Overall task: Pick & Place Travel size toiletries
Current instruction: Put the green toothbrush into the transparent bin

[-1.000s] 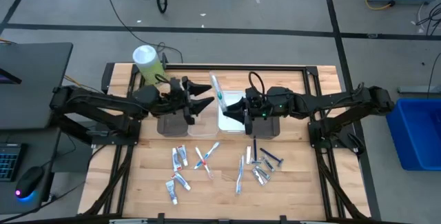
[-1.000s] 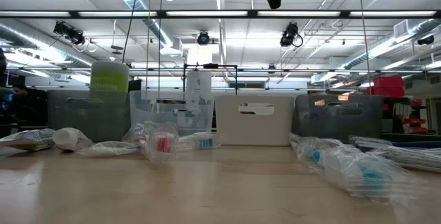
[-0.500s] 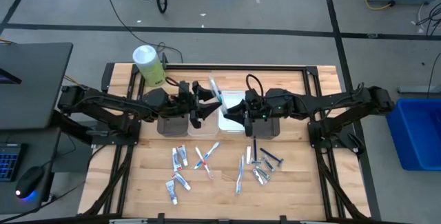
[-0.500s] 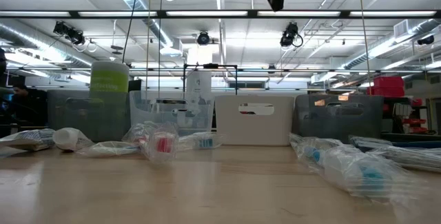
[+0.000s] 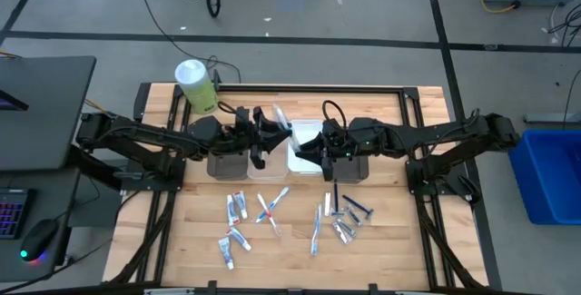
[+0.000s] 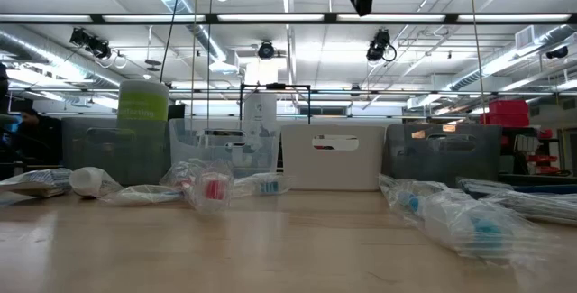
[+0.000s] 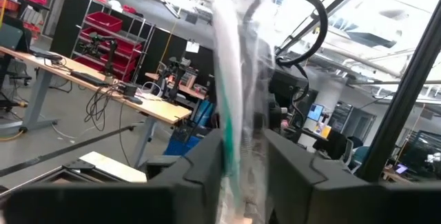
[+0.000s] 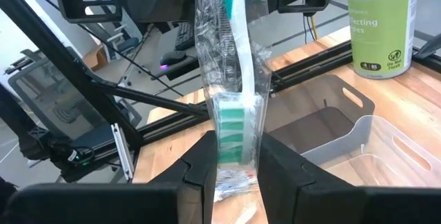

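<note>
Toothbrush (image 8: 233, 79): wrapped in clear film, green-and-white, held upright in the air between the two arms, above the clear tray and white tray at the middle of the worktop.
Right pincer (image 8: 234, 156): pinches the lower end of the wrapped toothbrush, fingers pressed against the film on both sides; sits over the white tray (image 5: 304, 154) in the high view.
Left pincer (image 7: 241, 156): fingers on either side of the same toothbrush and against its wrapping, gripping the other end; sits over the clear tray (image 5: 265, 163) in the high view.
Other toiletries, left group (image 5: 238, 209): mini toothpaste tubes and a red-and-blue crossed pair of slim items lying loose on the worktop, in front of the trays.
Other toiletries, right group (image 5: 340, 215): slim toothbrushes, dark razors and small silvery tubes lying loose, near the right arm's base.
Trays: four in a row across the middle of the worktop, dark tray (image 5: 224, 163), then clear, then white, then a second dark tray (image 5: 354, 166) at the right end.
Canister (image 5: 194, 84): green-and-white cylinder standing upright at the far left corner of the worktop, well apart from both pincers.
Worktop (image 5: 290, 240): pale wood planks in a dark frame.
Low view: wrapped items (image 6: 212, 187) lying on the wood in front of the tray row; both pincers up at the frame's top edge.
</note>
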